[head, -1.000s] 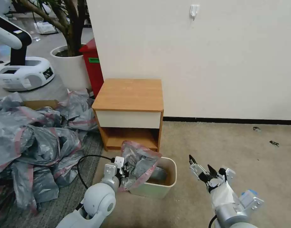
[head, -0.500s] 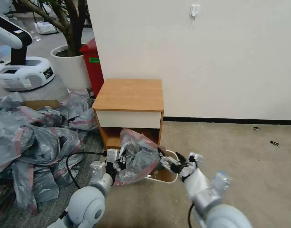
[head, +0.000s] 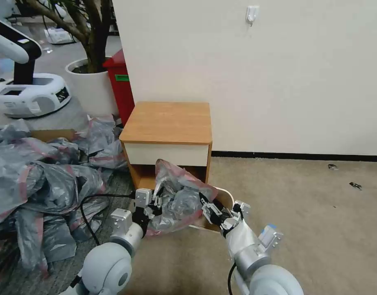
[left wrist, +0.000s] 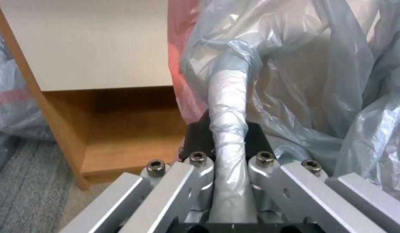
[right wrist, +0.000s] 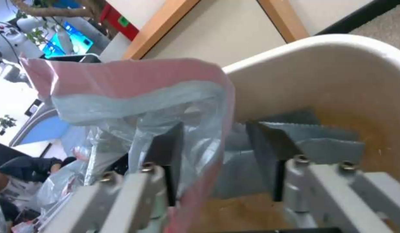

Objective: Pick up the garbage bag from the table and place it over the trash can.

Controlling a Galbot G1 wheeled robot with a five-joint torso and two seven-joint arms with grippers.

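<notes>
Garbage bag (head: 178, 203): thin grey plastic, pink band at the rim, crumpled and bulging; off the worktop (head: 168, 122), held low in front of its open shelf, draped over the near-left part of the trash can (head: 225, 196). Mouth not yet spread round the rim.

Trash can: cream-white, on the carpet just before the worktop, tilted toward the robot, far right corner bare; a dark flap of plastic lying inside.

Left pincer (head: 155, 203): clamped tight on a twisted rope of bag film (left wrist: 228, 106), at the bag's left side, beside the shelf opening.

Right pincer (head: 211, 211): jaws apart, straddling the pink-banded edge (right wrist: 135, 76), one finger (right wrist: 165, 147) behind the film, the other (right wrist: 269, 145) over the can's inside; not closed on anything.

Step in hand, as judged: taking a second hold on the rim. Best done by closing on the pink band alone, not the can wall or the flap inside; then drawing the two holds apart to open the mouth before lowering it over the rim. Risk: thin film slipping or tearing under a hard pull; light can tipping further.

Heap of grey bags (head: 41, 180): on the floor, left, well apart.
</notes>
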